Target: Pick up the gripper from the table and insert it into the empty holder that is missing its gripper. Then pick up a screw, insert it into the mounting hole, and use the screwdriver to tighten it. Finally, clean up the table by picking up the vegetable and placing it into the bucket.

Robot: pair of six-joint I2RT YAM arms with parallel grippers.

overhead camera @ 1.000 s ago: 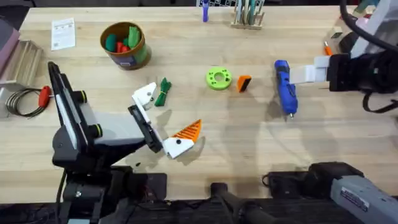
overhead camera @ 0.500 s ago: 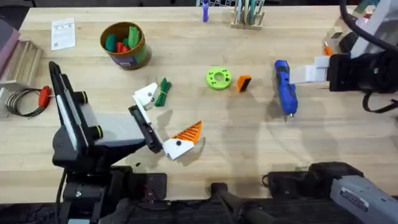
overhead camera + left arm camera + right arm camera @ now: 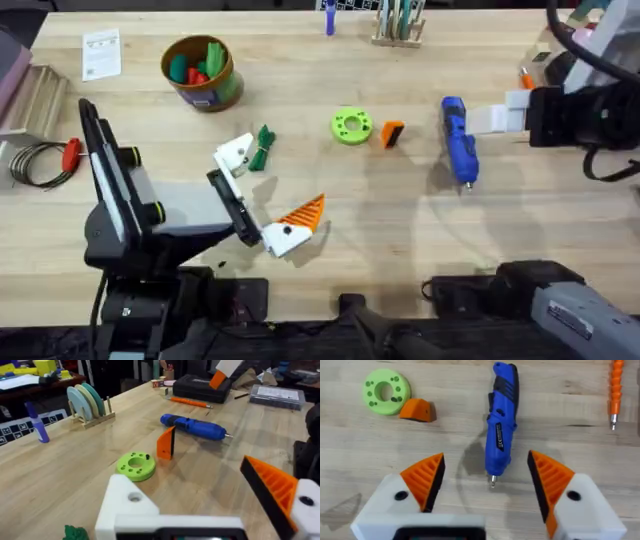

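A pale wooden table (image 3: 420, 230) stands before what seem cluttered desks.

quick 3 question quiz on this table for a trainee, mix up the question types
1. True or false: in the overhead view, the gripper lies between the lime-green disc and the screwdriver.
2. What lies right beside the empty holder? A) the vegetable B) the screwdriver C) the lime-green disc
3. Fill in: the jaws of the right gripper, seen over the screwdriver's tip in the right wrist view, are ____.

Key: 1 false; 2 A; 3 open.
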